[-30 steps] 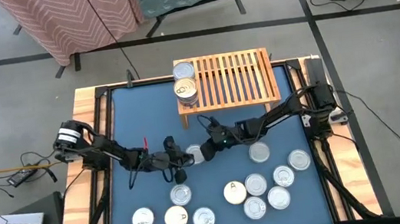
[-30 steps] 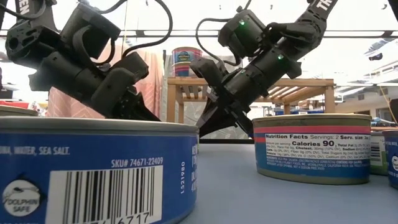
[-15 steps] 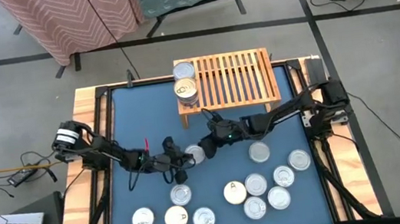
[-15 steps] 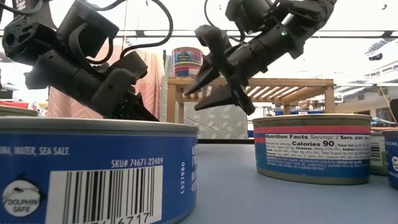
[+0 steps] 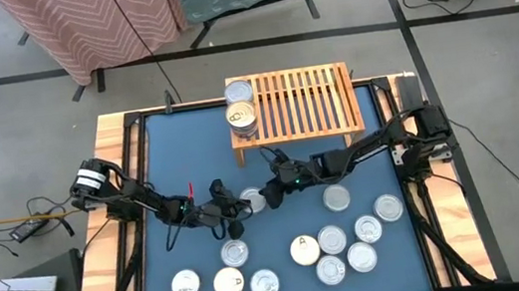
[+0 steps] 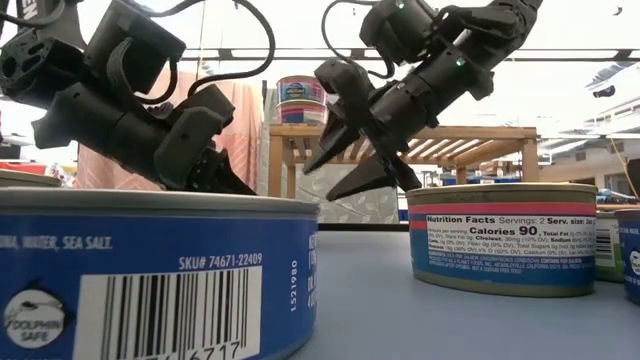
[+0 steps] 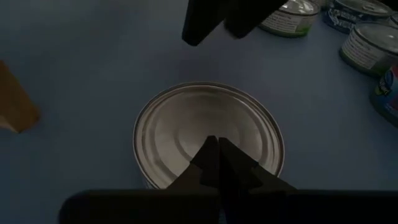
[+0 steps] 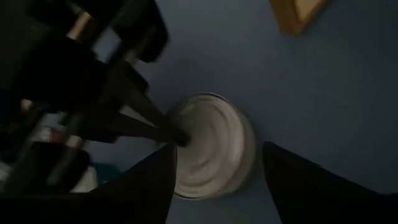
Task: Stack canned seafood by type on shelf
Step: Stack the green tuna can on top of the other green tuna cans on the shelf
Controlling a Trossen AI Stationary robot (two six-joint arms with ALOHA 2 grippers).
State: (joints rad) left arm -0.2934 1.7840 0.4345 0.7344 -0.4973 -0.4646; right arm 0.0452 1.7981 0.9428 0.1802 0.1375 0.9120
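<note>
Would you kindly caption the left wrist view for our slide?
Shut left gripper with its fingertips beside a silver-topped can, open right gripper above it.

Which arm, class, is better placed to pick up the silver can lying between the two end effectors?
The right. Its end effector hangs open above the silver can, fingers spread wide. The left end effector is shut, its tip down beside the can, so it cannot grasp.
</note>
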